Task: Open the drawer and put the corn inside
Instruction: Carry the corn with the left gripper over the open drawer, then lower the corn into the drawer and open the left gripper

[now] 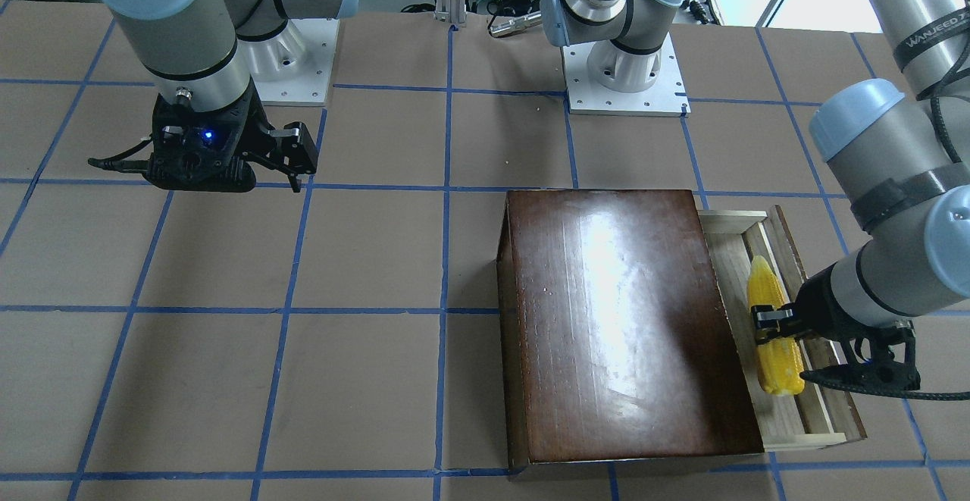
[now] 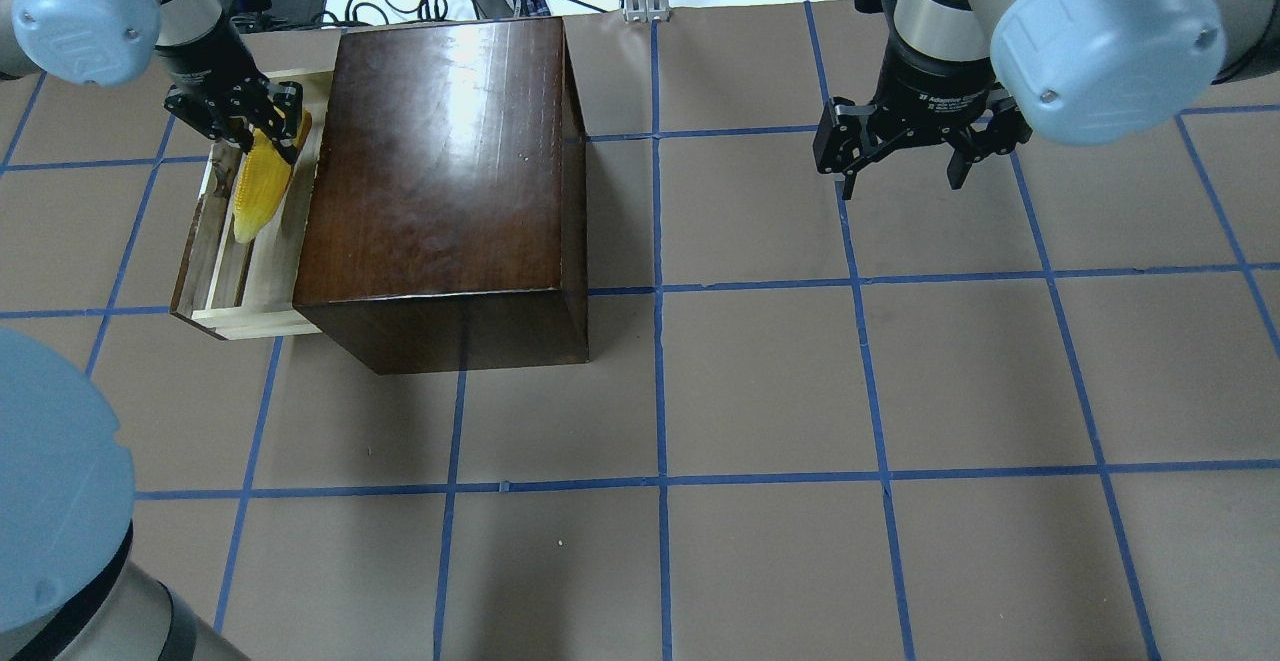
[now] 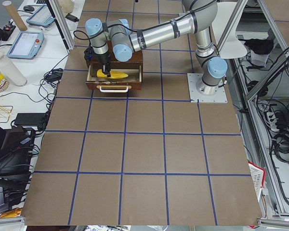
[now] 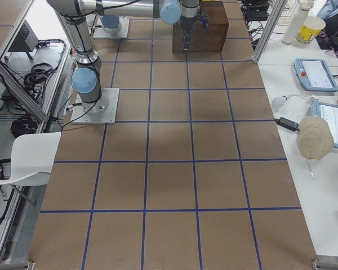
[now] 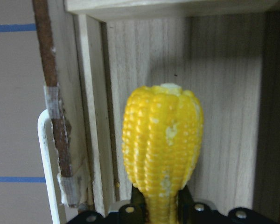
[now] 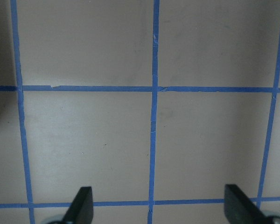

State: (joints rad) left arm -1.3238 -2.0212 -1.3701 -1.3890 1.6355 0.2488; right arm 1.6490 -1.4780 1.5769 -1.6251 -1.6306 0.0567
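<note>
The drawer (image 2: 225, 286) stands pulled out of the glossy dark-brown box (image 2: 440, 161) on its left side; in the front view the drawer (image 1: 731, 228) is to the right of the box (image 1: 621, 319). My left gripper (image 2: 243, 113) is shut on the middle of the yellow corn (image 2: 262, 181), which points along the tray. The left wrist view shows the corn (image 5: 161, 140) clamped between the fingers (image 5: 139, 205) over the pale drawer floor (image 5: 224, 93); I cannot tell whether it touches the floor. My right gripper (image 2: 905, 156) is open and empty above the table, far from the box.
The drawer's whitish handle (image 5: 44, 158) and dark front panel (image 5: 58, 140) lie just left of the corn. The right wrist view shows only brown table with blue tape lines (image 6: 154, 88). The arm bases (image 1: 625, 76) stand at the table's robot side.
</note>
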